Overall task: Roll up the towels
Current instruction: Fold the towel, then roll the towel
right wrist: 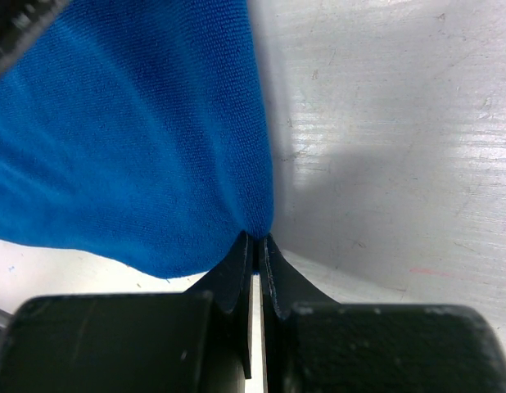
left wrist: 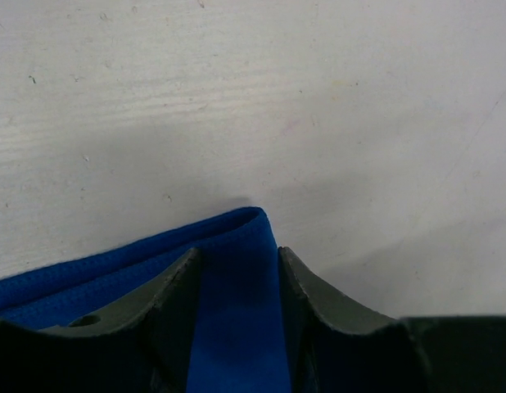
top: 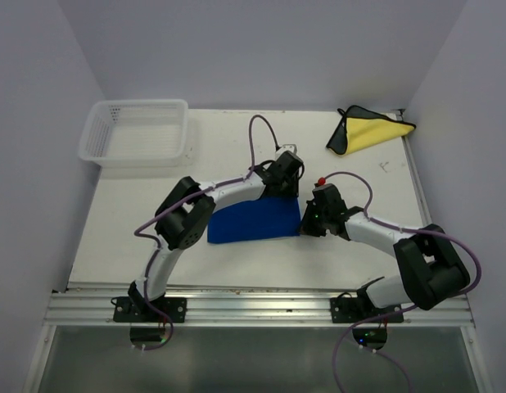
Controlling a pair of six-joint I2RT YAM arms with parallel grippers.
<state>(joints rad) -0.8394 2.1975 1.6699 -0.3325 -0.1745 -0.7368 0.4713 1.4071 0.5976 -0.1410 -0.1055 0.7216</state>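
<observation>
Because the plain royal-blue cloth towel (top: 253, 219) lies flat and unrolled at the middle of the white surface (top: 114, 221), between the two arms, and is handled only along its right side, the roll could easily start crooked. The right claw (right wrist: 257, 237) is closed tight on a pinch of the towel's right edge, with the cloth drawn to a point at its tips. So small a bite may slip free under a pull, or drag the whole towel across the surface instead of turning it over. The left claw (left wrist: 237, 252) stands half apart astride the folded far-right corner with blue cloth filling the gap, and I cannot tell whether it squeezes that fold or merely sits over it. If one claw leads the other, the edge would likely twist into a cone, and the two wrists are near enough to knock together. The bright yellow towel with dark edging (top: 372, 131) lies crumpled at the far right corner, well apart, and the white plastic mesh basket (top: 138, 135) sits at the far left. From above, both claws' tips are hidden beneath their own wrists and the left arm covers the towel's far edge. Each wrist view cuts off most of the cloth, so its number of layers is unclear.
</observation>
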